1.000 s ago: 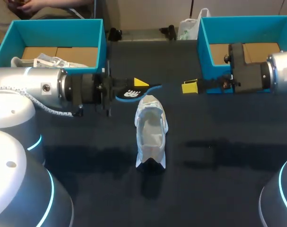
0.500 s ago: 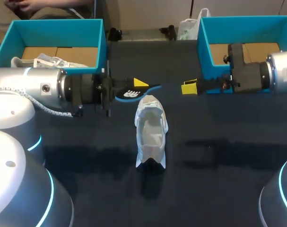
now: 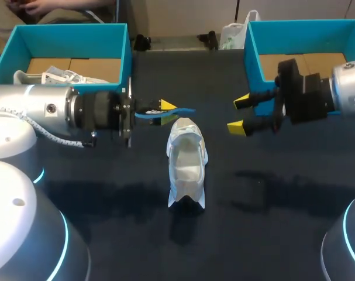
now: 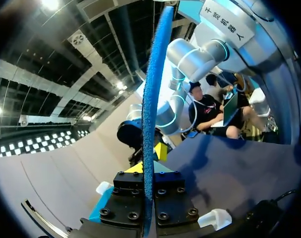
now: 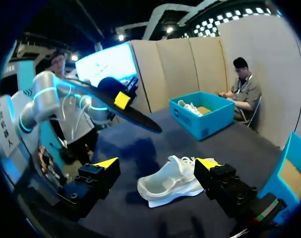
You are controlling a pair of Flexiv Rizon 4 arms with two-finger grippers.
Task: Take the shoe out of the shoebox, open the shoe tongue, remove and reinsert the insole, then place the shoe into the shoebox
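Observation:
A white shoe (image 3: 187,161) lies on the dark table, its opening facing up; it also shows under and ahead of my right gripper (image 5: 172,186). My left gripper (image 3: 161,111) hovers just behind the shoe's far end, shut on a blue insole (image 3: 177,110) that is turned on edge. In the left wrist view the insole (image 4: 152,89) stands as a thin blue strip clamped between the fingers of that gripper (image 4: 149,166). My right gripper (image 3: 240,115) hangs open to the right of the shoe, holding nothing. From the right wrist, the gripper (image 5: 157,163) spreads wide, with the insole (image 5: 133,116) beyond it.
A teal shoebox (image 3: 126,47) stands at the back left with a second white shoe (image 3: 60,76) inside. Another teal shoebox (image 3: 251,52) stands at the back right, behind my right arm, showing a cardboard floor. The back-left box (image 5: 202,121) appears past the shoe.
My left wrist has rolled, turning the insole from flat to edge-on. My right gripper has rolled too and shifted slightly forward, its fingers still spread.

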